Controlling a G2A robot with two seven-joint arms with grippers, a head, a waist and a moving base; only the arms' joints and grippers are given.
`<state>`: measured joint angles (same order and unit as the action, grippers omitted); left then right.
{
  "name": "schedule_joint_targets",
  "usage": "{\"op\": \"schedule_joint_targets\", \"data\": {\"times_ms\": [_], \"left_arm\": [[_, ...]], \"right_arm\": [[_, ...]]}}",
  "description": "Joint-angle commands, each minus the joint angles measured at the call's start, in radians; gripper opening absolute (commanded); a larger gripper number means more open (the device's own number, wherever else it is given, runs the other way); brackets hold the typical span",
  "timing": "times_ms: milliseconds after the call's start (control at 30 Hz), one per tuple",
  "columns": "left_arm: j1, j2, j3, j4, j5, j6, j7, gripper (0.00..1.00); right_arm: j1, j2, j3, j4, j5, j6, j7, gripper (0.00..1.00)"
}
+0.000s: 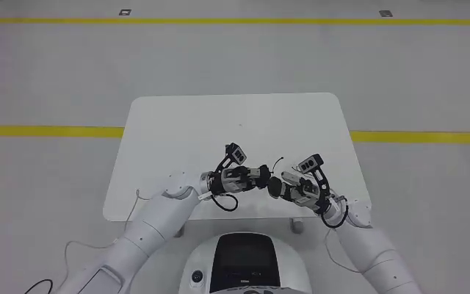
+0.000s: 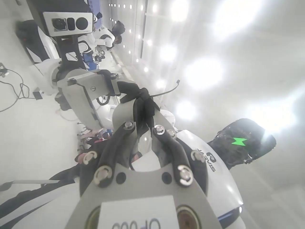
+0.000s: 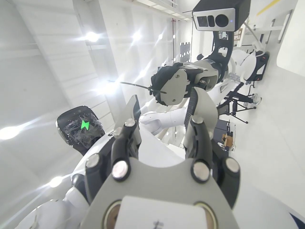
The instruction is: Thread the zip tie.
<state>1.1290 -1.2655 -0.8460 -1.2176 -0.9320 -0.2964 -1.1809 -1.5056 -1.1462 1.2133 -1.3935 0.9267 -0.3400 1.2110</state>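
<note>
Zip tie (image 3: 133, 85): thin, black, slightly bowed; sits in the air above the near part of the white table (image 1: 220, 125), pinched between the closed, black-covered jaws of the left gripper (image 2: 143, 101), with the free end sticking out well past them. Meets the right gripper (image 3: 165, 102) just beside it, nose to nose with the left one, jaws spread apart and holding nothing. Hides its clamped stretch behind the left gripper's dark fingertip covers; beyond the table, grey floor crossed by yellow lines (image 1: 59, 131).
</note>
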Motion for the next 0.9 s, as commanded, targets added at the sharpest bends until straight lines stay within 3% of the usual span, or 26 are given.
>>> {"op": "schedule_joint_targets", "data": {"times_ms": [0, 867], "left_arm": [[0.0, 0.0, 0.0, 0.001, 0.001, 0.0, 0.0, 0.0], [0.0, 0.0, 0.0, 0.001, 0.002, 0.001, -0.002, 0.0]], "right_arm": [[-0.001, -0.007, 0.006, -0.003, -0.005, 0.0, 0.004, 0.38], [-0.013, -0.077, 0.073, 0.014, -0.046, 0.0, 0.045, 0.22]]}}
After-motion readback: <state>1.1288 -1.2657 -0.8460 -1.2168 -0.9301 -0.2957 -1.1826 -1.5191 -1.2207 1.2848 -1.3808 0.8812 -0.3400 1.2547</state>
